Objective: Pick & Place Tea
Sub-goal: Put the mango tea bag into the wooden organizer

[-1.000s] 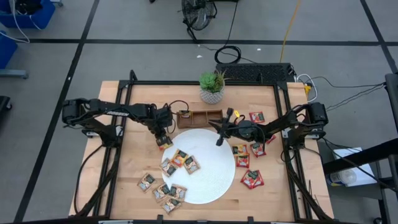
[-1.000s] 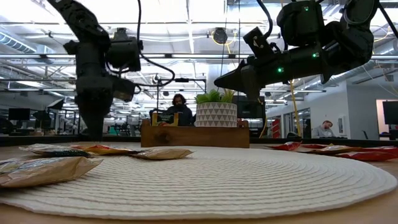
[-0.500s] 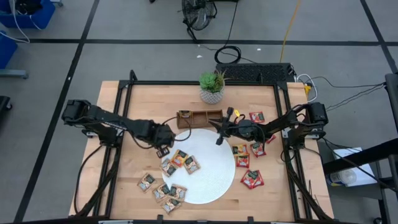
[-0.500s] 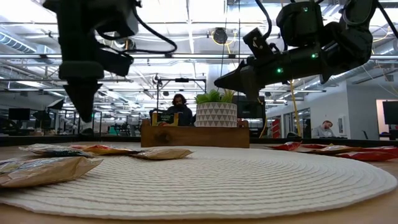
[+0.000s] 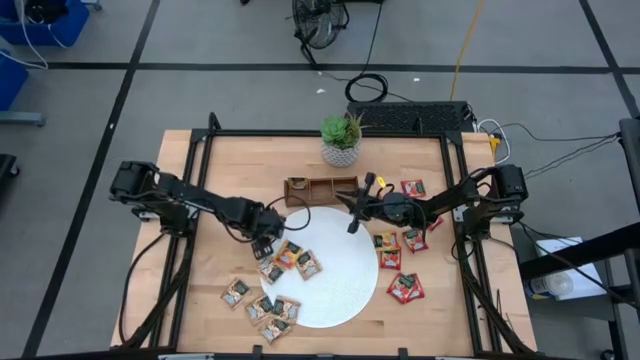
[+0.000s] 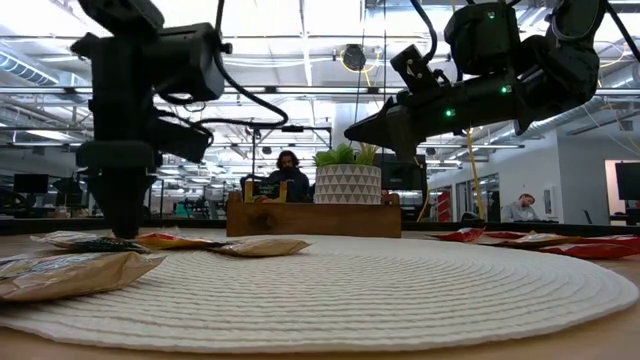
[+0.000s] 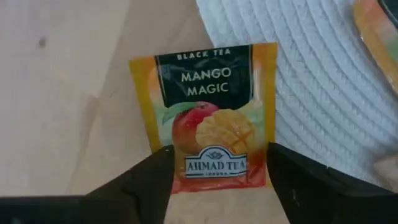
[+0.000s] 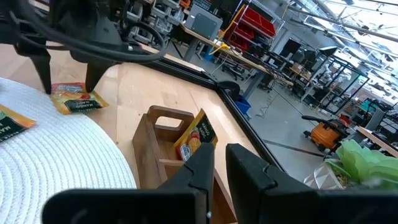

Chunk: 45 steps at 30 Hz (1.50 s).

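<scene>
Bright, even overhead light with soft shadows; ceiling lamps (image 6: 300,25) glare in the low view, where the nearest sachets (image 6: 70,270) blur.

wooden tray (image 8: 163,146), one sachet (image 8: 195,138) inside

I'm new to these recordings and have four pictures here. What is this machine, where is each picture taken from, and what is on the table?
Two dark robot arms work at a wooden table. One picture looks straight down, one looks level across the tabletop, and one comes from each arm's wrist. On the table are a white round plate, a wooden tray, a potted plant, and tea sachets: orange ones on the left, red ones on the right. The left gripper is low at the plate's edge, its open fingers straddling a Mango Magic sachet that lies half on the plate, not yet gripped. The right gripper hangs above the tray, holding nothing.
</scene>
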### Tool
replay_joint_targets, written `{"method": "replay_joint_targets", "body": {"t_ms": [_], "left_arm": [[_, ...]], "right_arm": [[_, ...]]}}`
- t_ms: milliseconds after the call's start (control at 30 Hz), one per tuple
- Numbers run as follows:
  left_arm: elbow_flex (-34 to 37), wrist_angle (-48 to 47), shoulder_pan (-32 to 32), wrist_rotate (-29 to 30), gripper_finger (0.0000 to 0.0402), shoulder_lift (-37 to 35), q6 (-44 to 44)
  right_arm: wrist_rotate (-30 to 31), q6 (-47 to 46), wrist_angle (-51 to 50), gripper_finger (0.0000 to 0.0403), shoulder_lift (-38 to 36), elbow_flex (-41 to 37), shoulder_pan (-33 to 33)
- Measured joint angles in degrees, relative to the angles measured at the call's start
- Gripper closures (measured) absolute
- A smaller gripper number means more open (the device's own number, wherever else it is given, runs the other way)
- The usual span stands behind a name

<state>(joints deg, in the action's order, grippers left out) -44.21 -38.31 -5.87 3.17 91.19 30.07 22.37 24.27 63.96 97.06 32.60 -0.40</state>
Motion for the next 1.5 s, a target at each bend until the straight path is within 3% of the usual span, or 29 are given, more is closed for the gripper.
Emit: {"method": "replay_joint_targets", "body": {"t_ms": [167,333,467,700,833,967,1167,1267,1367,1500], "left_arm": [[1.89,2.77,2.59,-2.29,0.0140,0.90,-1.77],[2.19,3.65,3.56,-1.86,0.0172,0.33,-4.24],[2.24,4.40,3.15,-1.83,0.0228,0.35,-6.93],[1.02,0.85,3.19,-2.12,0.0367,-1.09,-7.52],[-2.38,-4.64,2.61,-1.14,0.0374,-3.81,-6.52],[-6.96,-5.70,0.17,7.81,0.0373,-5.46,-11.61],[-12.67,1.25,-1.77,34.00,0.0373,-4.79,-25.77],[-13.09,8.89,-1.69,42.36,0.0373,-3.87,-36.08],[-13.39,18.53,-1.14,44.26,0.0373,-3.95,-45.59],[-13.37,25.69,-0.96,43.76,0.0373,-3.93,-53.63]], "right_arm": [[0.00,0.00,0.03,0.0369,0.00,0.00,0.00],[0.00,0.01,0.02,0.0369,0.00,0.00,0.00],[0.00,0.01,0.00,0.0369,0.00,0.00,0.00],[0.00,0.00,0.02,0.0369,0.00,0.00,0.00],[-0.02,-0.18,0.40,0.0369,0.00,0.00,0.00],[-3.40,-3.24,1.42,0.0369,0.00,0.00,-0.02],[-18.88,-11.30,5.52,0.0369,0.02,0.02,-2.13],[-19.69,-16.16,8.71,0.0369,0.04,0.03,-3.75],[-20.94,-19.82,8.99,0.0368,-0.01,0.57,-5.78],[-30.50,-27.08,7.42,0.0343,0.00,1.51,-8.91]]}}
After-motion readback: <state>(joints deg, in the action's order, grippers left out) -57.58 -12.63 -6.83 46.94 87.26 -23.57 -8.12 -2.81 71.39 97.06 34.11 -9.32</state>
